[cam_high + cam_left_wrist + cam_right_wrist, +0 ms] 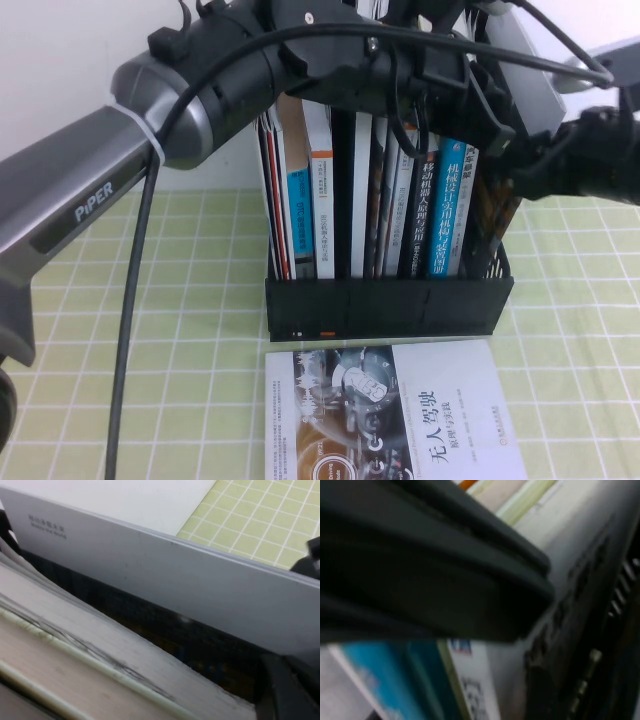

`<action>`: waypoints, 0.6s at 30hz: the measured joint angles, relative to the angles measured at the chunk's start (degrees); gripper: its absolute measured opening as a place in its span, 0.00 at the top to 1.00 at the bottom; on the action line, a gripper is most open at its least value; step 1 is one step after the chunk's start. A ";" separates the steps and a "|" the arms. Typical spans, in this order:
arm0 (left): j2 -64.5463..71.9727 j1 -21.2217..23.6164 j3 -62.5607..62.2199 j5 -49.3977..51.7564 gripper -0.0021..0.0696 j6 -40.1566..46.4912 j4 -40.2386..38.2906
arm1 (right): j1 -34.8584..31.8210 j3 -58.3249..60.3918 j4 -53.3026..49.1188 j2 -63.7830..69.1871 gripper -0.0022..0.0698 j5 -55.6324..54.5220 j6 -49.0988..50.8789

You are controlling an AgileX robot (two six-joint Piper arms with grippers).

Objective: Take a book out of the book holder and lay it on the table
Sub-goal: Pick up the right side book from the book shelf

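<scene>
A black book holder stands mid-table with several upright books, among them a blue-spined book. A grey-covered book leans out at the holder's top right. It fills the left wrist view, above the page edges of other books. My left gripper reaches across the book tops beside this grey book, and a dark part of it shows in the left wrist view. My right gripper is at the holder's upper right corner. A white-and-grey book lies flat in front of the holder.
The table has a green checked cloth, with open cloth to the left and right of the holder. A white wall is behind. The left arm's cable hangs down at the left.
</scene>
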 joint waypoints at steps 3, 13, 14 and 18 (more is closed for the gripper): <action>0.00 0.00 0.00 -0.05 0.97 -1.61 0.35 | 0.00 -4.34 0.00 4.54 0.50 1.88 -0.27; -1.60 -0.07 -0.14 1.64 0.97 -8.11 6.88 | 0.00 -11.03 -0.35 5.18 0.94 1.68 -0.03; -2.11 -0.07 -0.14 2.06 0.97 -8.39 7.52 | 0.00 -11.29 -0.35 4.53 0.95 1.54 -0.03; -5.40 0.14 0.20 4.99 0.97 -8.37 10.82 | 0.00 -12.88 -0.35 0.00 0.95 0.89 -0.03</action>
